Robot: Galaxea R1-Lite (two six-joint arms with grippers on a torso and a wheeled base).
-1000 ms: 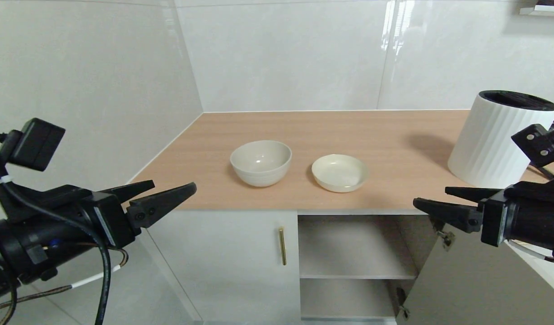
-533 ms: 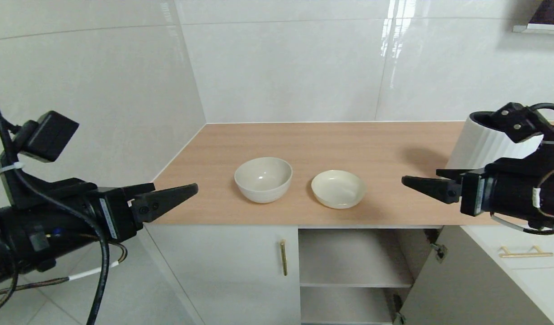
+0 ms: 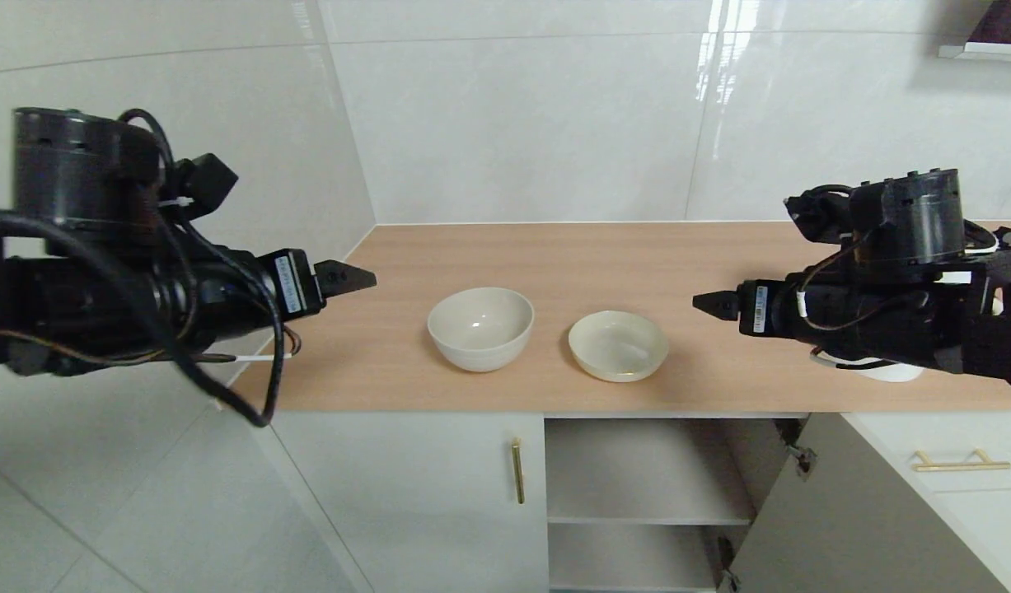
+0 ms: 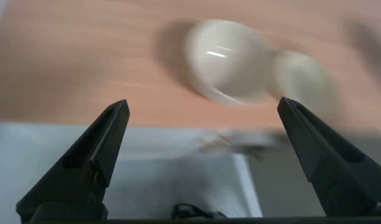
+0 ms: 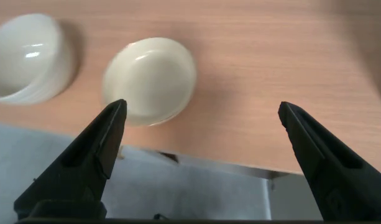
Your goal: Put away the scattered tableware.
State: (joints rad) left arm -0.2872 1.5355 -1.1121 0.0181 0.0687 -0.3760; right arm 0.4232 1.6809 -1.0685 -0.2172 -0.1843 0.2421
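Two cream bowls rest on the wooden counter [image 3: 554, 255]. The deeper bowl [image 3: 480, 327] [image 4: 224, 59] [image 5: 28, 59] is on the left, the shallower one [image 3: 619, 344] [image 5: 150, 79] [image 4: 299, 74] to its right. My left gripper [image 3: 353, 278] [image 4: 202, 112] hovers open above the counter's left end, left of the deep bowl. At the right, my right gripper [image 3: 711, 303] [image 5: 202, 112] is open and empty, above the counter beside the shallow bowl.
Below the counter a cabinet stands with its right door swung open, showing a shelf [image 3: 645, 494]. The left door has a gold handle [image 3: 515, 469]. A white ribbed container [image 3: 884, 371] sits behind my right arm. Tiled walls close the back and left.
Both arms have turned and shifted at about the same height, tips now pointing inward over the counter. The head camera tilted up during the first half second. The bowls stayed put.
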